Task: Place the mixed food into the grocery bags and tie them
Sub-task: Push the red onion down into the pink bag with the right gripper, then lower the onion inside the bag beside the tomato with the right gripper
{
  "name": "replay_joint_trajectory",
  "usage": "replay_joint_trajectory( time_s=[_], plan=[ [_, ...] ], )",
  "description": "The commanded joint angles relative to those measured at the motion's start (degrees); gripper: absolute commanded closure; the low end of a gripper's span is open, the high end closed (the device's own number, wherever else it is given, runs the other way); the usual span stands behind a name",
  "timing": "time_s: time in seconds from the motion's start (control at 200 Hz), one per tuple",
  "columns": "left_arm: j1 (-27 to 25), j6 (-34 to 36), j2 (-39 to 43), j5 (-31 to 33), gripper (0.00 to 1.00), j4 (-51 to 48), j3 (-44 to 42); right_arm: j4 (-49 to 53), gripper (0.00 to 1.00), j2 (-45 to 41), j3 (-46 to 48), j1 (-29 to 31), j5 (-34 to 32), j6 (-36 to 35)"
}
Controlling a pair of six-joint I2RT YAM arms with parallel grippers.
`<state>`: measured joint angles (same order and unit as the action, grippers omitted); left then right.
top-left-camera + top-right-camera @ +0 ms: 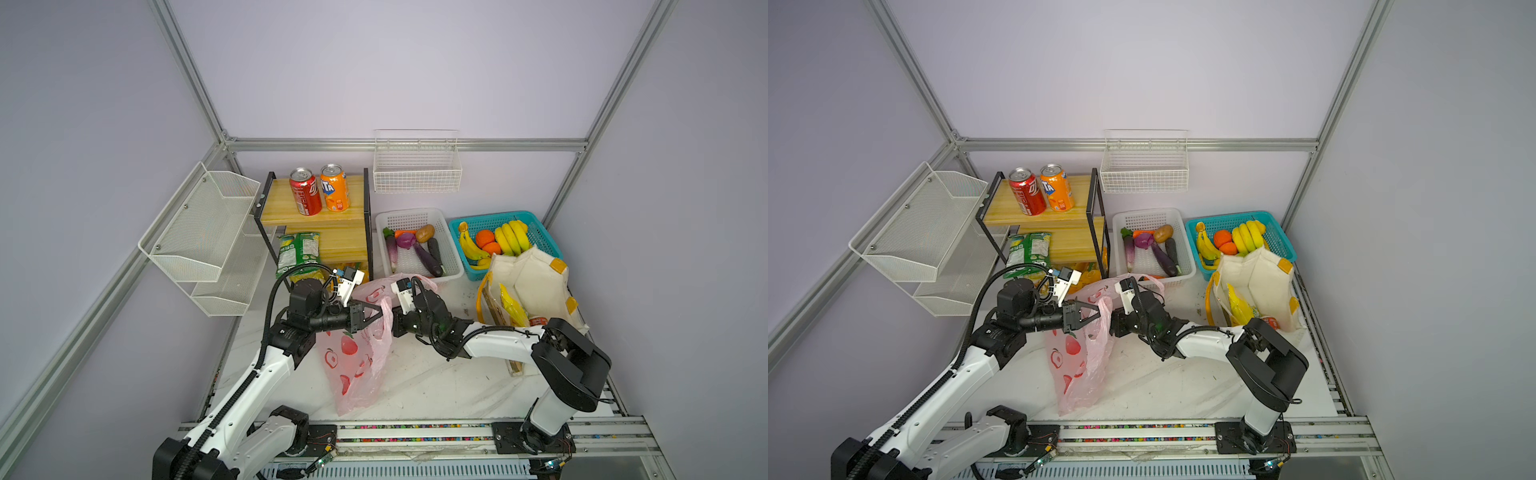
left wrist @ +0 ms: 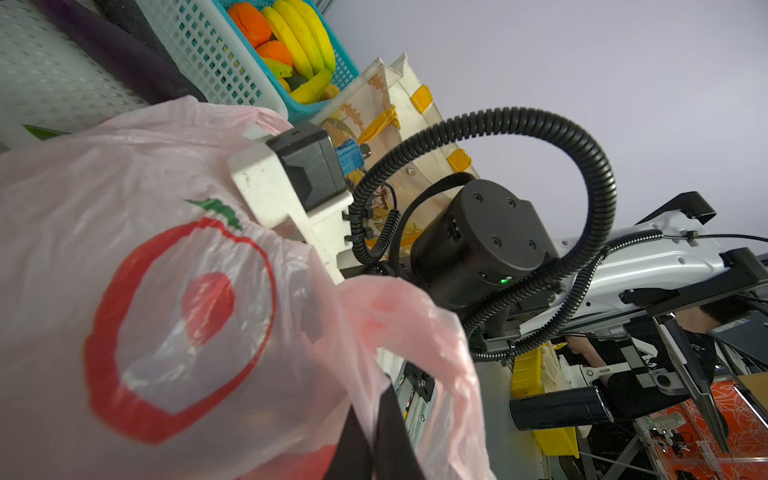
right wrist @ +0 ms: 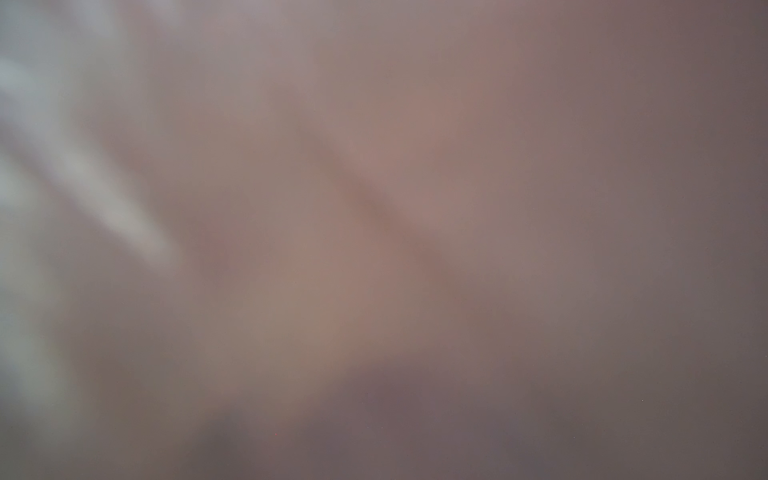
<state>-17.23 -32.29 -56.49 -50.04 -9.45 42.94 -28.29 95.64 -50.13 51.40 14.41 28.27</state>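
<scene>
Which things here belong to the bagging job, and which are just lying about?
Job: pink bag, tote, red can, onion, eggplant.
Lying about: orange can, bananas, oranges, wire basket.

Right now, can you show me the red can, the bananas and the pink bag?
red can (image 1: pixel 306 193): in a top view, on its printed side.
bananas (image 1: pixel 512 237): in a top view, on the middle of the big bunch.
pink bag (image 1: pixel 353 374): in a top view, on its lower printed side.
</scene>
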Motion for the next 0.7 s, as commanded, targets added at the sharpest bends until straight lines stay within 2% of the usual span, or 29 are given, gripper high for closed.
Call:
replay_joint_trajectory(
  time_s=[0.0,0.39,0.61,0.695],
  plan=[
    [0.9,0.6,1.5,0.1,1.0,1.6,4.3,2.2,0.11,-3.6,-0.2,0.1,0.2,0.3],
    [4.6,-0.2,2.5,-0.5,1.0,0.8,3.9,12.0,0.13,-14.4,4.1,-0.8,-3.7,-3.5],
    [4.9,-0.8,2.7,-0.5,1.0,1.8,3.0,16.7,0.29,-19.1,8.4,-1.3,-6.1,-3.7],
    [4.9,-0.9,2.6,-0.5,1.0,2.1,2.8,16.7,0.36,-19.2,9.6,-1.3,-10.1,-1.8]
  ],
)
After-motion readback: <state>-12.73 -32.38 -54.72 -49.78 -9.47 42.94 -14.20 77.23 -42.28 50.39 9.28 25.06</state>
